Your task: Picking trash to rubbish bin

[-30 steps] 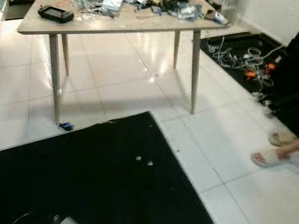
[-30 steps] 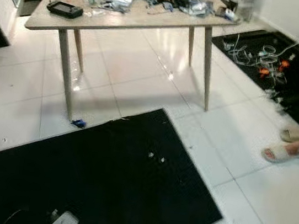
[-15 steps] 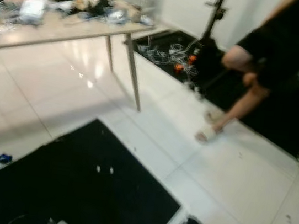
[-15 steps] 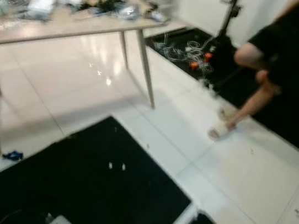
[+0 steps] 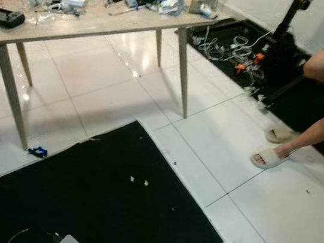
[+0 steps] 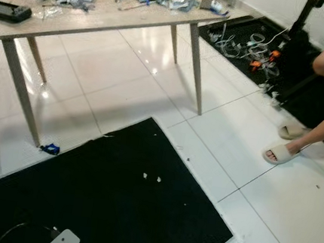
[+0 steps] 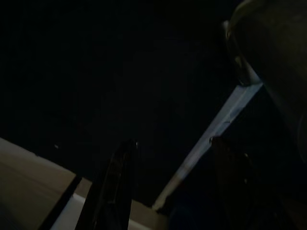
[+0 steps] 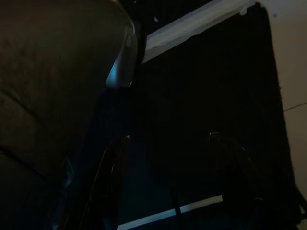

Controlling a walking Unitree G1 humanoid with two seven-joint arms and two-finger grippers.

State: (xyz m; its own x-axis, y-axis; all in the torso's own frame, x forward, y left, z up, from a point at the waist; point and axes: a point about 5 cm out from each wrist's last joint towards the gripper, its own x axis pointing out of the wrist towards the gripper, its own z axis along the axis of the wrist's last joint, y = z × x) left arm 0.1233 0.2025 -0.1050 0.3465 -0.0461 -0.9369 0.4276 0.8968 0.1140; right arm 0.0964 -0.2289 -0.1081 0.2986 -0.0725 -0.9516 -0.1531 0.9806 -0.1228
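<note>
Across a white-tiled floor (image 5: 124,92), a large black mat (image 5: 89,208) spreads below a cluttered table (image 5: 97,22); a person's sandalled foot (image 5: 269,156) steps at the right near tangled cables (image 5: 239,48). Small white scraps (image 5: 138,180) lie mid-mat, a blue scrap (image 5: 38,152) just beside a table leg (image 5: 12,94). Both arms hang idle in shade, left gripper (image 7: 172,187) and right gripper (image 8: 172,187) each with fingers apart, empty. Walking risks catching the mat edge, the leg or the person; open tile between mat and foot looks safest.
</note>
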